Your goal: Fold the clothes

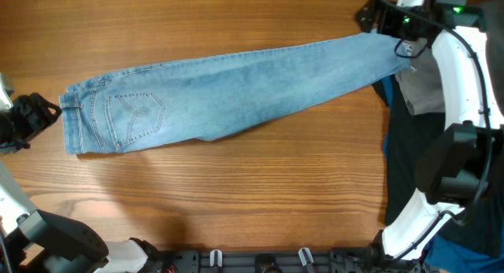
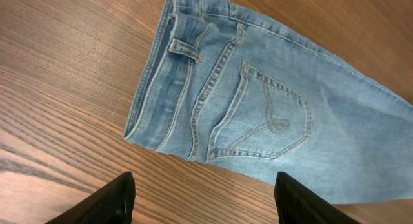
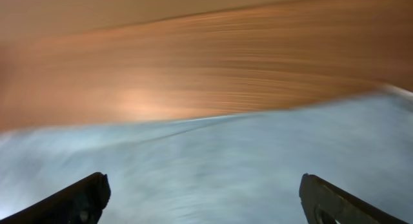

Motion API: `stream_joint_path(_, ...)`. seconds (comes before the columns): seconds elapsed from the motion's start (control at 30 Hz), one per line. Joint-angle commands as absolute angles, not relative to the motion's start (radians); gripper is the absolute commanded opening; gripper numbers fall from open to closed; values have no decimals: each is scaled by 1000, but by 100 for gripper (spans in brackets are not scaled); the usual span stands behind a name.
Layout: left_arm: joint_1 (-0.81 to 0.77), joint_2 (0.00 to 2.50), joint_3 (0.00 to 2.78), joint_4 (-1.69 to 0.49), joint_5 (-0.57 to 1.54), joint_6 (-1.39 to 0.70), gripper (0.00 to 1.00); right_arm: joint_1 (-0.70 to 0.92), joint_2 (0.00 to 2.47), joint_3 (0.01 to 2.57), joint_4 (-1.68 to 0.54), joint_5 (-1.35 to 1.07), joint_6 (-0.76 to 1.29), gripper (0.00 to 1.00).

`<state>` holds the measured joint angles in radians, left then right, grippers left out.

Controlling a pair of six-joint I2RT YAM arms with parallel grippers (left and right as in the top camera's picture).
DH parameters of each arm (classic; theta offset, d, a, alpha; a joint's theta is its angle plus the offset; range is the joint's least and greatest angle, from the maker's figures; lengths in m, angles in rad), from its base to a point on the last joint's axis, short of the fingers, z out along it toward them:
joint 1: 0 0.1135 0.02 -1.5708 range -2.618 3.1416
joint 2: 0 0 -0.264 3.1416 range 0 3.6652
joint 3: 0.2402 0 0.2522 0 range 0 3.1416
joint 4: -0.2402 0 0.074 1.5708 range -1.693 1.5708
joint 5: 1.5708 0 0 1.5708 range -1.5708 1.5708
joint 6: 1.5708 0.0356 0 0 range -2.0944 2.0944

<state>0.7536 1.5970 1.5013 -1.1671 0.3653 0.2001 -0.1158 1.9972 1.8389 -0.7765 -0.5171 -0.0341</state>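
The light blue jeans (image 1: pixel 228 88) lie folded lengthwise across the wooden table, waistband at the left, legs running up to the right. A stitched back pocket (image 1: pixel 135 114) faces up. My left gripper (image 1: pixel 31 119) is open and empty, just left of the waistband; the left wrist view shows the waistband and pocket (image 2: pixel 268 114) ahead of the spread fingers (image 2: pixel 203 201). My right gripper (image 1: pixel 398 33) is at the ankle end at the far right; its view shows blurred denim (image 3: pixel 206 166) between wide-open fingers (image 3: pixel 203 201). The hems are hidden under the right arm.
Dark and grey cloth (image 1: pixel 417 92) lies at the table's right edge beside the right arm's white base (image 1: pixel 461 84). Bare wood (image 1: pixel 236 194) spreads in front of the jeans. Arm mounts line the front edge (image 1: pixel 236 261).
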Motion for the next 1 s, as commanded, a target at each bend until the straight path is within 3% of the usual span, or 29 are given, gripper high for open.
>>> stream_joint_path(0.0,749,1615,1507,-1164,358,201,69,37,2014,1825,-775,-808,-366,93)
stream_joint_path(0.17,747,1618,1507,-1169,423,201,69,285,2111,1825,-661,-666,-495,95)
stream_joint_path(0.27,733,1618,1507,-1171,422,201,70,352,2187,1825,-553,-640,-221,100)
stream_joint_path(0.4,702,1618,1507,-1168,422,201,69,395,2190,1847,-542,-635,-130,100)
stream_joint_path(0.6,643,1618,1507,-1169,422,201,70,453,2278,1845,-448,-613,-455,95)
stream_joint_path(0.83,591,1618,1507,-1176,422,201,70,457,2428,1844,-388,-612,-638,77)
stream_joint_path(0.97,563,1618,1507,-1176,422,201,71,457,2462,1844,-305,-590,-689,78)
